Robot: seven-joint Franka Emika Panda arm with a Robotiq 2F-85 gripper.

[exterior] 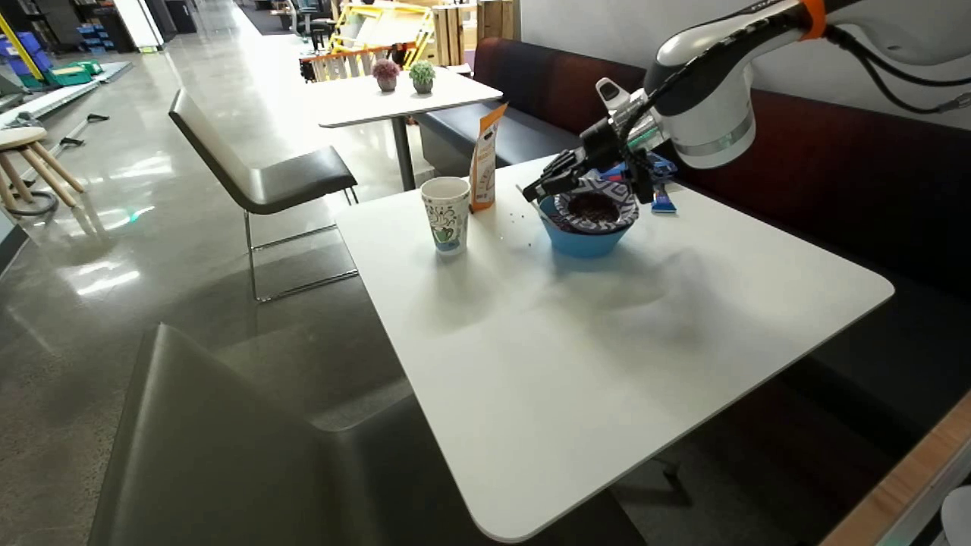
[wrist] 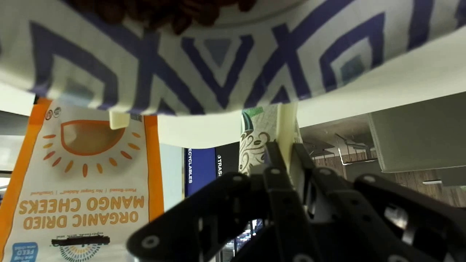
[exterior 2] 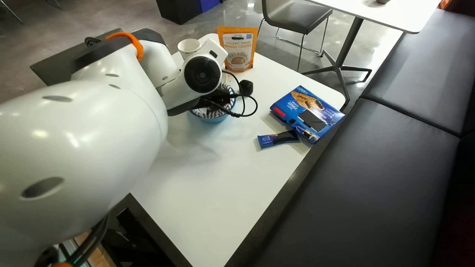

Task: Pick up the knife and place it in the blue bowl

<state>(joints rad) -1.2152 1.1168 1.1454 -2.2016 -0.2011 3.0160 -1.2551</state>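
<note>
Wrist view: jaws pinch what seems the knife (wrist: 286, 133), its far end hidden behind the patterned bowl (wrist: 220, 89); grasping looks done, leaving only release in the blue bowl (exterior: 584, 243).

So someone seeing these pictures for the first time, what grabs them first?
Probably the big white robot arm, stretched over the table to the blue bowl. Next, the orange mango pouch standing upright near the paper cup, and the patterned bowl that fills the top of the wrist view.
</note>
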